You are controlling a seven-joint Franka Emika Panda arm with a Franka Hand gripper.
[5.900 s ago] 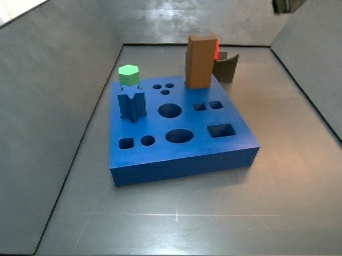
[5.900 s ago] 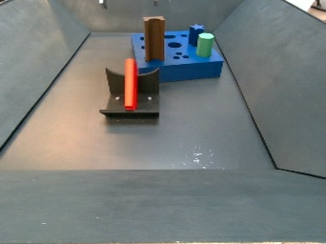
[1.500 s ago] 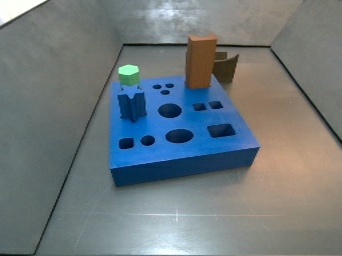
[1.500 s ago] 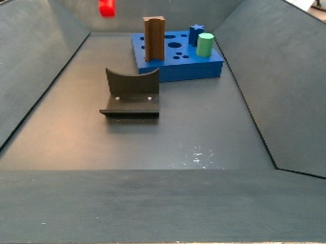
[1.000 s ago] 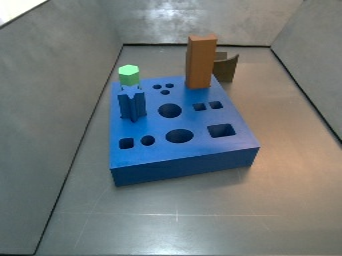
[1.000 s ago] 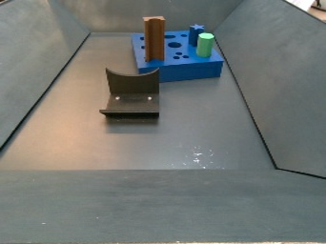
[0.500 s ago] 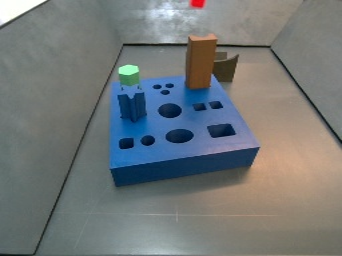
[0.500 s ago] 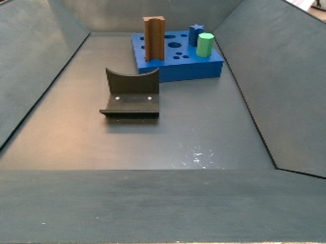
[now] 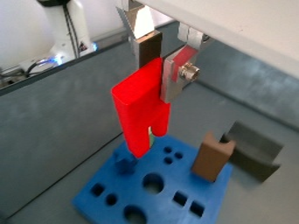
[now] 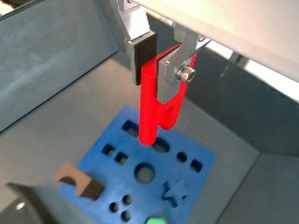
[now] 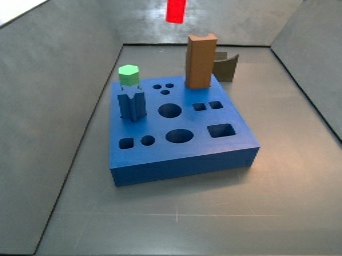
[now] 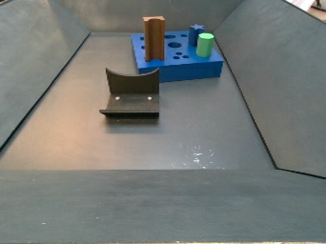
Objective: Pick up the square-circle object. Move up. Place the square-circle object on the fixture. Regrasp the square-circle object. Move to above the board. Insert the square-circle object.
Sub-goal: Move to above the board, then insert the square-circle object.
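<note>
Several holes, round and square, mark the thick blue rectangular board [image 9: 146, 188] below us. Our gripper [image 9: 160, 58] hangs high above it, silver fingers [image 9: 179, 66] clamped on the bright red elongated square-circle object [image 9: 142, 109], which hangs upright, notched end down.

The gripper [image 9: 160, 59] [image 10: 159, 58] shows in both wrist views as two flat silver fingers [image 9: 180, 66] with dark pads on their inner faces. One silver plate carries a round screw head near its lower edge, seen in a wrist view [image 10: 184, 74]. Above the fingers the gripper's body is a pale, whitish housing with a flat underside running off the frame.
</note>
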